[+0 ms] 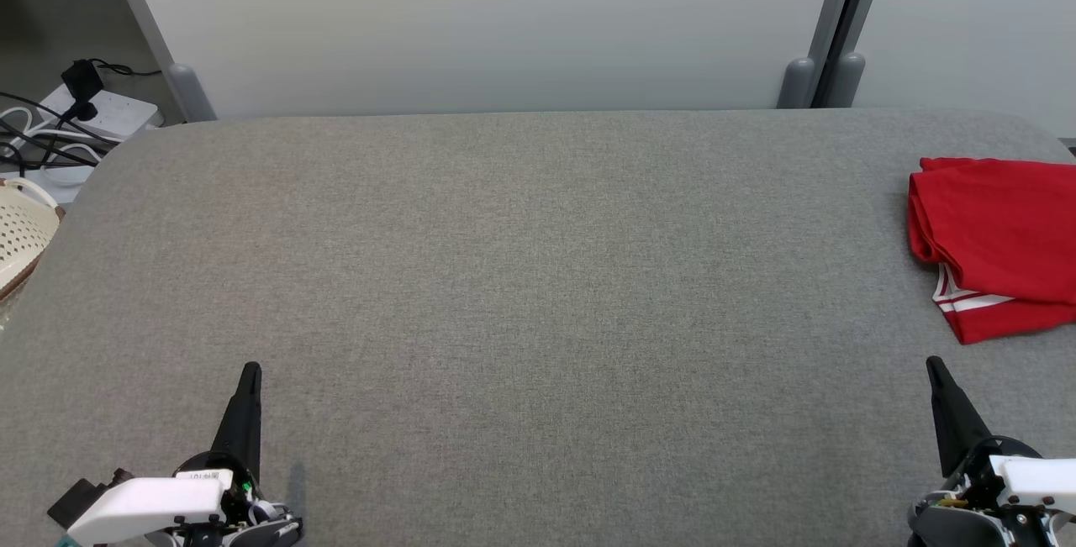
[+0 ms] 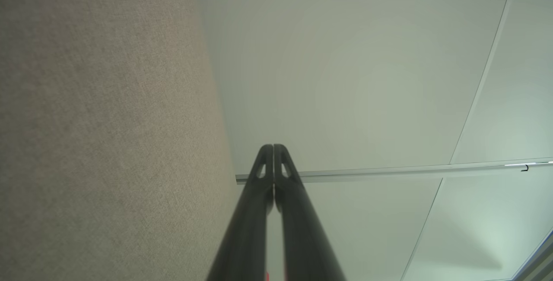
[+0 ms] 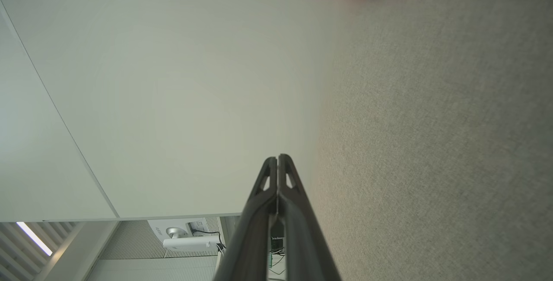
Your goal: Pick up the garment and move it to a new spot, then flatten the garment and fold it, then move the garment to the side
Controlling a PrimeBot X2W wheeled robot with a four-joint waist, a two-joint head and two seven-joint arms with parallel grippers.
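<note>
Looking down on the wide grey surface (image 1: 521, 278). Red garment (image 1: 1000, 236) lies folded at the right edge of the frame. My left fingers (image 1: 244, 412) sit lower left, right fingers (image 1: 950, 421) lower right; both pairs pressed together, neither touching the garment.

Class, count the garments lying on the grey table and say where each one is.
1. The red garment lies at the table's right edge, cut off by the head view's border; others may lie out of frame.
</note>
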